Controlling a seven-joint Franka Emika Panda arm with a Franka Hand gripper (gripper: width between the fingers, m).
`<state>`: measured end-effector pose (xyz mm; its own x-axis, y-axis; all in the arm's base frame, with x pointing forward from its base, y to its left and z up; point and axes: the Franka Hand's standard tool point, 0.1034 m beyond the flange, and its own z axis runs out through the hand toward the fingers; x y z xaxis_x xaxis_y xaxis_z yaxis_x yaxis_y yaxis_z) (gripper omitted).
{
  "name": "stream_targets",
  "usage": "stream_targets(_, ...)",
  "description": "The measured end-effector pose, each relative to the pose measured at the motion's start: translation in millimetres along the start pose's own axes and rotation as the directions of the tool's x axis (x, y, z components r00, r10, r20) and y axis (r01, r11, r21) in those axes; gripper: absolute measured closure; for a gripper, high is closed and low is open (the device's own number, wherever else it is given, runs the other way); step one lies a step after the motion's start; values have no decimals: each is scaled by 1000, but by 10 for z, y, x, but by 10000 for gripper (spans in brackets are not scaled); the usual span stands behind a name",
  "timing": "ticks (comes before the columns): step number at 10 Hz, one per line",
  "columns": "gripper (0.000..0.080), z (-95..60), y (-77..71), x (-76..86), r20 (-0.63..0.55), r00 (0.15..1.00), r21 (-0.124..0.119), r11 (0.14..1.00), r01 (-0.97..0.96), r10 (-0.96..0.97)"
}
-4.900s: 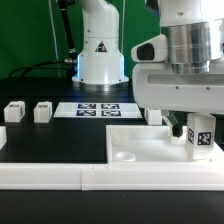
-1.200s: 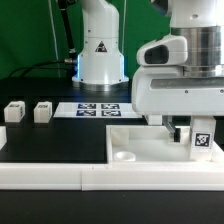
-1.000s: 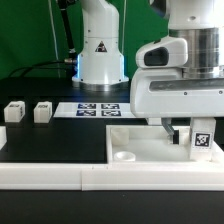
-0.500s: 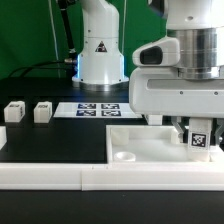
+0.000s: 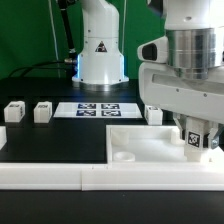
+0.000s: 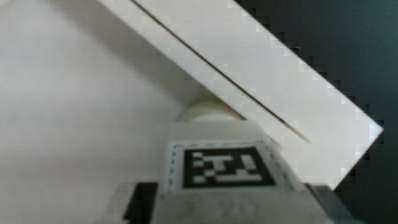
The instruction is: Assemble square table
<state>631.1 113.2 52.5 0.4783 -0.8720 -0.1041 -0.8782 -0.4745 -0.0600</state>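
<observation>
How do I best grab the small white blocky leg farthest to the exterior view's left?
Come from above, claw closing across the flat sides of the small white blocky leg, probably: it sits low on the black table, clear of its neighbour.

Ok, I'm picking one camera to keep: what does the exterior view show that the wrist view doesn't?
Exterior only: several loose small white blocky legs on the black table, the marker board, the long white border rail. Wrist only: the gripped white blocky leg with its tag readable close up. Both: that leg in the hand, and the white square plastic slab.
</observation>
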Motion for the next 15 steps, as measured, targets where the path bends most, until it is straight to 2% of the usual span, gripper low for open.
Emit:
stream_targets(2,528,4,10,-8,16,976,16,976,-217,217)
stream_targets(6,528,4,8,-13,52,875,14,875,-483,482)
stream_targets(8,528,-3,1,-14,66,753,4,755,-656,655)
stream_targets(12,528,-10,-3,-11,66,624,-6,626,-780,778)
stream_targets(15,527,4,10,-14,55,604,-5,605,-796,795)
